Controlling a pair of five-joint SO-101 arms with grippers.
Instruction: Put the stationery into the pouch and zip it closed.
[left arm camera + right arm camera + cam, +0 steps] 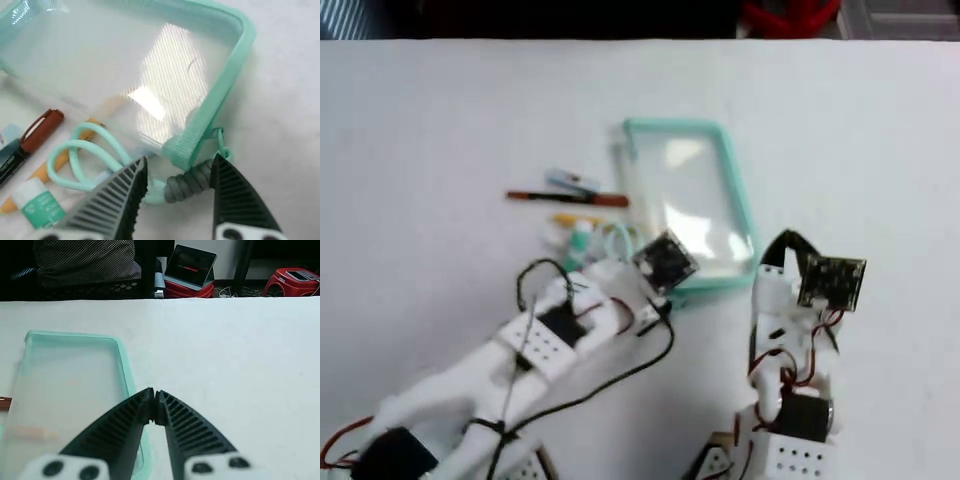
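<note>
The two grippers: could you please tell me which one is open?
The left gripper, its fingers spread either side of the grey zip pull at a corner of the pouch; the right gripper is shut.

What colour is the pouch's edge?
Mint green trim on a clear pouch; clearest in the left wrist view.

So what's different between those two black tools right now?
The left tool is open; the right tool is shut. The left tool has the grey ribbed pull at the pouch corner between its fingers; the right tool holds nothing. Both have black ridged fingers.
</note>
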